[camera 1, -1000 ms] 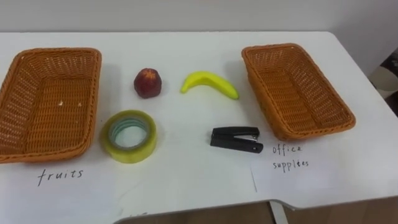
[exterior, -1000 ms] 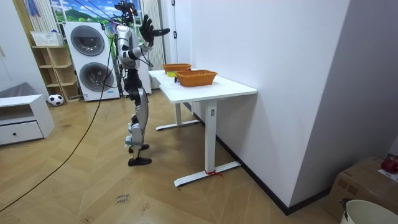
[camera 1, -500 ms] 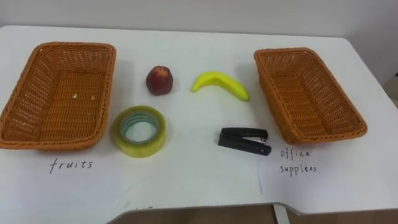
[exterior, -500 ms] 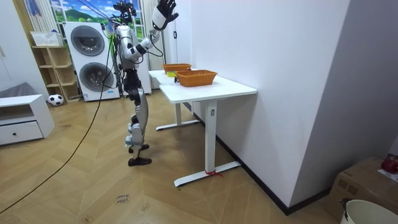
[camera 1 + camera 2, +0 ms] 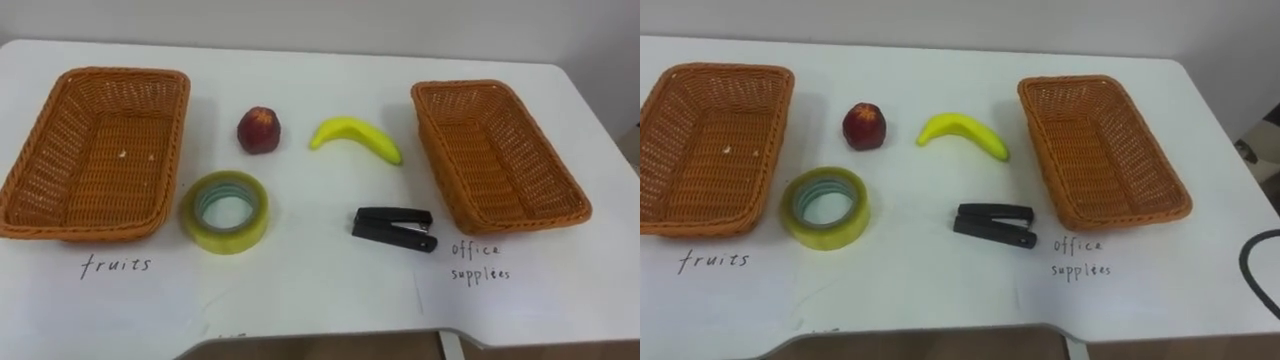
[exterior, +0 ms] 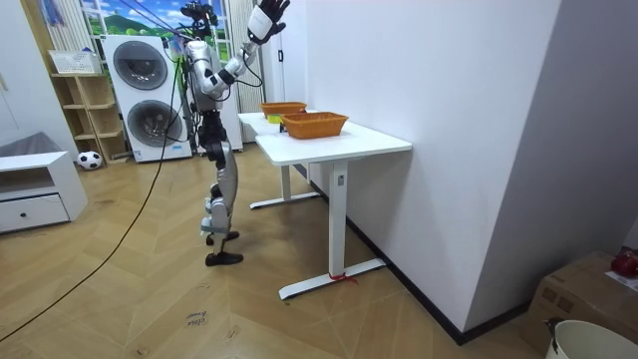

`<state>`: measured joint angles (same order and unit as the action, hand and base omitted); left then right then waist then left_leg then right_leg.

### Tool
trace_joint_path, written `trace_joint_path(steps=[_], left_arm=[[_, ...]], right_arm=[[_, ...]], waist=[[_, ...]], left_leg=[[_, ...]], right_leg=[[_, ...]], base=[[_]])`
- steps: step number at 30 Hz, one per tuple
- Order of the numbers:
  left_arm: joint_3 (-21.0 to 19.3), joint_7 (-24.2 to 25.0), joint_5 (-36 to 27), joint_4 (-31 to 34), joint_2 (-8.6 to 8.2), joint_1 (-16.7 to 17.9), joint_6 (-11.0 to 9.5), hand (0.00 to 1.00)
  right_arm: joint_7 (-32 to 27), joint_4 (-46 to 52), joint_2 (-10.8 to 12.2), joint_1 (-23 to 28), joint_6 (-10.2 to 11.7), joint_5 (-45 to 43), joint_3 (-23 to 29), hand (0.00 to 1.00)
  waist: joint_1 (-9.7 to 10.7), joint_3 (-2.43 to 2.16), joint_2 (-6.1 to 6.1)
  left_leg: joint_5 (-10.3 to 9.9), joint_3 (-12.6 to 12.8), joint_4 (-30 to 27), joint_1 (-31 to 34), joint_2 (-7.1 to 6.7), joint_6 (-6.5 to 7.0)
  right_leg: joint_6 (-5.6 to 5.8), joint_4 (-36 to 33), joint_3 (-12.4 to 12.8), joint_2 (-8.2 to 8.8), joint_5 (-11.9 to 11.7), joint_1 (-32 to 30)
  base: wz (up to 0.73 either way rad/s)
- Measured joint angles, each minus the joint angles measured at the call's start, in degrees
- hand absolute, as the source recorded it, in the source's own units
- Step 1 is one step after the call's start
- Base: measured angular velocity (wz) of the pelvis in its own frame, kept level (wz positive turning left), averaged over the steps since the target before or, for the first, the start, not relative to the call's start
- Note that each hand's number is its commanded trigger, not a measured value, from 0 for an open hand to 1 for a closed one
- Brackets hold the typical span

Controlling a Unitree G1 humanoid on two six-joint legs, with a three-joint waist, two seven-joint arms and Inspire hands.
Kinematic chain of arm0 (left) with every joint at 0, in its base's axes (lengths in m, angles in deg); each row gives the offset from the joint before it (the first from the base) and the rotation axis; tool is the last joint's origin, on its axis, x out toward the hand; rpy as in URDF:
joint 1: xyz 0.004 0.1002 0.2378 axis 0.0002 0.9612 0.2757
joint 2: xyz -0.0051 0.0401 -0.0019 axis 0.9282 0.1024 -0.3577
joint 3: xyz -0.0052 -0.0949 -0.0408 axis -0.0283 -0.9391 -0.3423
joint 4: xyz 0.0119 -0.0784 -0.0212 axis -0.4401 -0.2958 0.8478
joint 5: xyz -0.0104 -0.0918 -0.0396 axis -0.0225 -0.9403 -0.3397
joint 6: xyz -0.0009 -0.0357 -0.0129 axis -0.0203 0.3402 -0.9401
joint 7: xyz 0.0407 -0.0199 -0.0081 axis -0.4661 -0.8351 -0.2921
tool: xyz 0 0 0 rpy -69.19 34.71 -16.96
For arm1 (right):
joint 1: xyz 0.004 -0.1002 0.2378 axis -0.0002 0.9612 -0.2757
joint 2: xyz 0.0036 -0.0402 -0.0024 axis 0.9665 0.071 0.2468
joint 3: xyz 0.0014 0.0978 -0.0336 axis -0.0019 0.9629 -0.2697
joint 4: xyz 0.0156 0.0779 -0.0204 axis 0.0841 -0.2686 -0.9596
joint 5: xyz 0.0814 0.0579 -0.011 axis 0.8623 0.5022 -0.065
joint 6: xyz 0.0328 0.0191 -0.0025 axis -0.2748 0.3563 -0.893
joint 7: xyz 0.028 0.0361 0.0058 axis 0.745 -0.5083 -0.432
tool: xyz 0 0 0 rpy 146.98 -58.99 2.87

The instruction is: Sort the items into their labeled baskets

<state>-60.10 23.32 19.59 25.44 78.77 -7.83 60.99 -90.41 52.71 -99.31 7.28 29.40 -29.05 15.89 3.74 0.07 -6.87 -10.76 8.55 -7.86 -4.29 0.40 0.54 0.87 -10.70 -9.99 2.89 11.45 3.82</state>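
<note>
The table (image 5: 320, 300) is bare along its near edge and its far strip, open to a reach from the near side. In the middle, the tape roll (image 5: 225, 241) and stapler (image 5: 393, 226) lie near, the red fruit (image 5: 259, 130) and banana (image 5: 356, 137) farther, with open gaps between them. The left basket (image 5: 30, 170) and right basket (image 5: 560, 190) stand open-topped, and their walls are the tallest obstacles.

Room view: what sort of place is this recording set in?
Probably a home-style laundry or utility room, perhaps staged: two stacked white front-loading washing machines, a light wooden open shelf unit beside them, and wood-plank flooring.
</note>
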Motion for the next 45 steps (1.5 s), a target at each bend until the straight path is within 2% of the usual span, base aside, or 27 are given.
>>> trace_joint_path(steps=[5,12,15,19,25,33,38,42,45], left_arm=[[0.02,-0.03,0.0,0.04,-0.01,0.03,0.06,0.0],[0.08,-0.05,0.01,0.03,0.04,-0.06,0.06,0.0],[0.19,-0.02,-0.14,0.05,0.07,-0.05,-0.06,0.0],[0.43,0.34,-0.15,0.01,0.76,-0.5,-0.15,0.0],[1.29,0.99,-0.6,-0.11,1.16,-0.55,-0.37,0.0],[1.7,2.13,-0.76,-1.13,1.36,-1.07,-0.46,0.0],[2.7,2.11,-0.77,-1.13,1.82,-1.31,-0.45,0.0],[3.53,2.53,-0.75,-1.45,2.59,-2.14,-0.42,0.0],[4.23,3.22,-0.75,-2.32,3.14,-2.66,-0.44,0.0]], right_arm=[[5.68,0.62,-1.33,-0.61,-2.4,-0.01,-2.95,0.0],[8.98,0.69,-1.64,-2.66,-3.17,-1.75,-5.78,0.0],[12.17,0.53,-1.64,-2.63,-3.25,-3.22,-7.77,0.0],[17.69,0.24,-1.64,-2.23,-3.72,-4.72,-9.51,0.0],[23.49,-1.73,-1.63,-2.22,-3.77,-4.8,-12.29,0.0],[30.42,-2.6,-1.65,-2.16,-3.87,-5.12,-15.74,0.0],[35.54,-2.59,-1.66,-2.09,-5.23,-8.88,-18.68,0.0],[39.12,-2.59,-1.66,-2.07,-5.73,-12.93,-20.1,0.0],[42.07,-2.68,-1.66,-2.06,-5.74,-14.32,-20.57,0.0]], waist=[[-1.09,-0.02,-0.21],[-1.26,-0.03,-0.35],[-1.61,0.14,-0.37],[-2.24,0.47,-1.03],[-2.59,0.24,-1.46],[-3.39,0.2,-1.14],[-3.89,0.04,-1.36],[-4.24,-0.27,-1.79],[-4.34,-0.18,-1.71]], left_leg=[[0.0,-0.17,0.01,-0.3,0.02,0.0],[0.0,-0.74,0.04,-0.22,0.05,0.0],[-0.01,-0.49,0.08,-0.4,0.05,0.0],[0.0,-0.43,-0.06,-0.55,0.07,0.0],[-0.01,-0.65,-0.46,-0.32,0.08,-0.01],[-0.02,-0.89,-0.51,0.08,0.25,-0.02],[-0.01,-0.9,-0.62,0.13,0.28,-0.02],[-0.01,-0.99,-0.76,0.27,0.23,-0.02],[-0.01,-1.06,-0.77,0.15,0.18,-0.02]], right_leg=[[-0.09,-0.06,0.04,-0.02,-0.07,0.31],[-0.13,0.03,-0.49,-0.06,-0.14,0.61],[-0.13,0.1,-0.33,-0.07,-0.14,0.82],[-0.13,0.15,-0.32,-0.04,-0.14,0.8],[-0.13,0.14,-0.99,0.07,-0.16,0.98],[-0.3,0.07,-1.47,-0.03,-0.27,1.07],[-0.36,0.08,-1.52,-0.03,-0.33,1.08],[-0.34,0.11,-1.43,0.0,-0.34,1.07],[-0.27,0.17,-1.14,0.01,-0.38,1.13]], base=[[0.0],[0.04],[-0.01],[0.0],[0.03],[0.01],[0.0],[0.0],[0.0]])
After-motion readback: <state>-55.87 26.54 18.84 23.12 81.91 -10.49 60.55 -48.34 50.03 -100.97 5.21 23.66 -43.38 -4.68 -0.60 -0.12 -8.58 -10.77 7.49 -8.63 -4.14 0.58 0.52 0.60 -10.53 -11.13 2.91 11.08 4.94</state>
